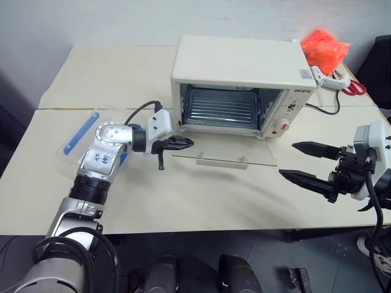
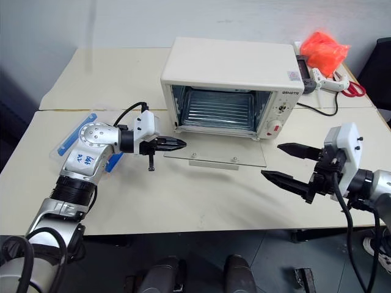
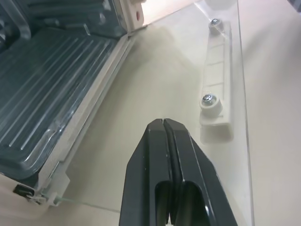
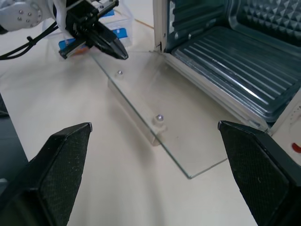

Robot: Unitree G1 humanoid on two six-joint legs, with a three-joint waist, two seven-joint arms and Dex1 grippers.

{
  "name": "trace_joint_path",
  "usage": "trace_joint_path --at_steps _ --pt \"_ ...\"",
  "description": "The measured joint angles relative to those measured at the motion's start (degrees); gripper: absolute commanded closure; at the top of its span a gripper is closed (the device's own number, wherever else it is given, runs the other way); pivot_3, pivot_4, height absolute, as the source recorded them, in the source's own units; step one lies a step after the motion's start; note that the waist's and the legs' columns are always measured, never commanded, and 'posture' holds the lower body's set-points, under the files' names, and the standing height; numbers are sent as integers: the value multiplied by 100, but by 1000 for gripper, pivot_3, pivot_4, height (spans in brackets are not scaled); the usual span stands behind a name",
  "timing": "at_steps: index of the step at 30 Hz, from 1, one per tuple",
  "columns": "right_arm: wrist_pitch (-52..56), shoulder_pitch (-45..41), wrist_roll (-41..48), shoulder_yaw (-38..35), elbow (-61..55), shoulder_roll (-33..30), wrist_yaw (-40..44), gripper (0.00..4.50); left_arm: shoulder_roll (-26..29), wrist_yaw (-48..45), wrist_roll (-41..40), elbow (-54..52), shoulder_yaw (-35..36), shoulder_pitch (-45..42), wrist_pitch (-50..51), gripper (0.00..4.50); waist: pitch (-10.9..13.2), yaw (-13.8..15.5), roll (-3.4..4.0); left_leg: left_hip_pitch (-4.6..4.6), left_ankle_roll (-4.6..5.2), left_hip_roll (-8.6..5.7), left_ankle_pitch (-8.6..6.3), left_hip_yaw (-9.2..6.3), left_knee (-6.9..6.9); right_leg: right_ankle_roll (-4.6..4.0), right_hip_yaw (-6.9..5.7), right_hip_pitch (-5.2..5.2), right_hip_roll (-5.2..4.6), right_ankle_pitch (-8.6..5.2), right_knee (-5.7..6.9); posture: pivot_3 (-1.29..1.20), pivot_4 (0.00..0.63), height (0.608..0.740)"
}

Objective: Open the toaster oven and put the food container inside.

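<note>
The cream-white toaster oven (image 1: 238, 64) stands at the back middle of the table. Its glass door (image 1: 223, 155) hangs dropped open above the tabletop, and the ribbed tray (image 4: 235, 56) inside is bare. My left gripper (image 1: 190, 143) is shut and empty, its tip hovering at the door's left corner. The food container (image 1: 78, 131), a clear box with blue strips, sits on the table to the left, partly hidden behind my left arm. Off to the right of the door, my right gripper (image 1: 287, 159) is open wide with nothing between its fingers.
An orange bag (image 1: 324, 46) and a white tool with red scissors (image 1: 339, 80) lie at the back right behind the oven. A black power cord (image 1: 324, 111) runs from the oven's right side. Bare tabletop (image 1: 201, 195) stretches in front of the door.
</note>
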Motion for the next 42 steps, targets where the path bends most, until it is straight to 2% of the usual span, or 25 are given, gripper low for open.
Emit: trace_joint_path --at_steps 6,10,13,16,17,20,25,26,28,30,31,35,38,42 --pt "-21 -209 31 121 7 -2 -76 0 -130 581 526 -136 -238 287 219 4480 0 6 0 -3 2 0 -1 -3 0 1 -1 0 1 0 -2 0 150 740" --pt "-27 -589 50 293 79 -15 -76 0 -175 777 570 -580 -237 534 480 4480 0 -1 0 -2 2 1 -1 -11 0 1 -1 0 0 0 -1 0 150 740" --pt "-38 -957 40 554 357 -105 73 0 -149 896 252 -1478 47 827 1231 4480 0 -12 0 -5 2 5 -1 -33 0 1 -1 -2 0 0 -2 0 150 740" --pt "-55 -1286 29 767 542 -112 190 0 -64 1122 -346 -2525 665 853 2297 4480 1 -13 -2 -6 2 9 -1 -56 1 1 -1 -1 -2 0 -1 0 150 740" --pt "-80 -1430 22 875 609 -118 250 0 22 1300 -578 -2959 1014 859 2846 4084 2 -23 -2 -6 2 15 -1 -58 1 1 0 -2 -3 0 -2 0 150 740" --pt "-156 -1710 -32 1103 792 -164 453 0 250 1917 -1174 -4115 2170 917 4469 3333 2 -59 -2 -4 1 19 -1 -67 -3 1 -3 0 -4 0 -1 0 150 740" --pt "-269 -2036 -201 1488 1179 -250 912 0 231 2882 -1455 -5641 3639 1531 6878 1789 5 -72 -8 -5 0 14 -1 -70 0 1 -3 5 -6 0 -6 0 150 740" --pt "-280 -2182 -243 1576 1277 -259 1026 0 67 3212 -1350 -5931 4028 1521 7393 1403 7 -43 -12 -6 -1 13 1 -76 4 1 -6 9 -5 0 -6 0 150 740" --pt "-310 -2348 -272 1676 1374 -264 1135 0 -263 3639 -1105 -6175 4439 1429 7827 965 7 -12 -12 -3 -1 10 1 -80 7 1 -7 16 -5 0 -6 0 150 740" --pt "-394 -2712 -364 1895 1555 -262 1283 0 -1110 4574 -411 -6416 5203 977 8363 333 8 7 -17 -8 -1 0 1 -86 18 5 -10 18 -6 3 -7 0 150 740" --pt "-412 -2801 -396 1931 1595 -261 1320 0 -1287 4873 -186 -6456 5393 882 8468 63 6 6 -27 -8 -2 -3 0 -87 17 5 -12 17 -4 3 -6 0 150 740" --pt "-513 -3010 -525 2149 1807 -201 1462 0 -2135 6082 798 -6681 5833 656 8602 21 3 5 -45 -11 -8 -1 -3 -89 7 5 -15 15 -5 3 -14 0 150 740" --pt "-523 -3027 -583 2226 1828 -127 1485 0 -2791 6596 1337 -6713 5935 654 8628 21 6 14 -50 -16 -9 2 -3 -89 7 5 -18 13 -6 3 -19 0 150 740" --pt "-509 -3036 -576 2236 1798 -36 1441 0 -3026 6753 1659 -6535 5969 584 8642 21 7 6 -60 -16 -13 0 -4 -88 7 3 -20 12 -2 4 -19 0 150 740"
